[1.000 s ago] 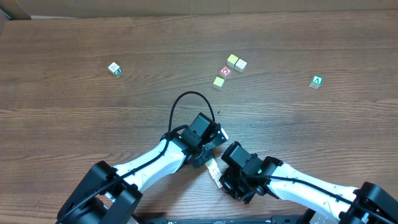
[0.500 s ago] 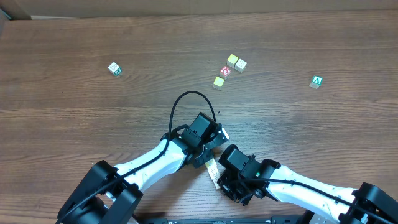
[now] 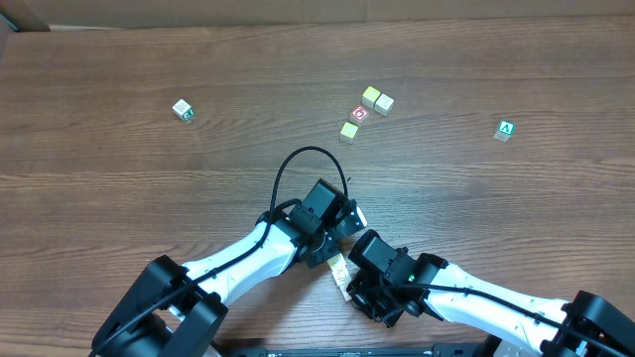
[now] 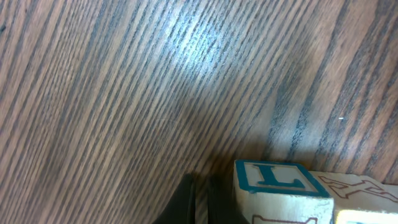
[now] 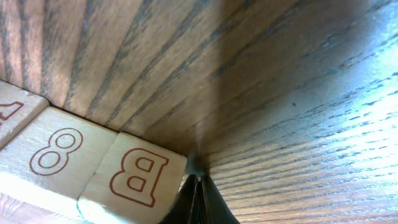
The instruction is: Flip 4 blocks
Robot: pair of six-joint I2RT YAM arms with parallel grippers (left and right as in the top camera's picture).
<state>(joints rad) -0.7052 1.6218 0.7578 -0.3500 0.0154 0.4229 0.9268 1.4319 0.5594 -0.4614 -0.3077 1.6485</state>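
The blocks lie in a short row [image 3: 340, 270] on the table, squeezed between my two arms and mostly hidden in the overhead view. In the left wrist view, a pale block with a teal "L" [image 4: 272, 177] on top sits beside another block with a brown outline [image 4: 364, 188]. My left gripper [image 4: 200, 200] is shut and empty, just left of the L block. The right wrist view shows pale wooden blocks marked "B" [image 5: 138, 175] and "8" [image 5: 56, 150], with a third [image 5: 11, 112] at the frame edge. My right gripper [image 5: 198, 194] is shut, its tips against the B block's edge.
Further back on the table are a red-circle cube [image 3: 359, 114] with yellow cubes [image 3: 370, 96] around it, a green "A" cube [image 3: 505, 130] at the right and a white-and-green cube [image 3: 182, 109] at the left. The table's front edge is close behind both arms.
My right arm slid a little to the left against the row of blocks, then stopped. The left arm has hardly moved.
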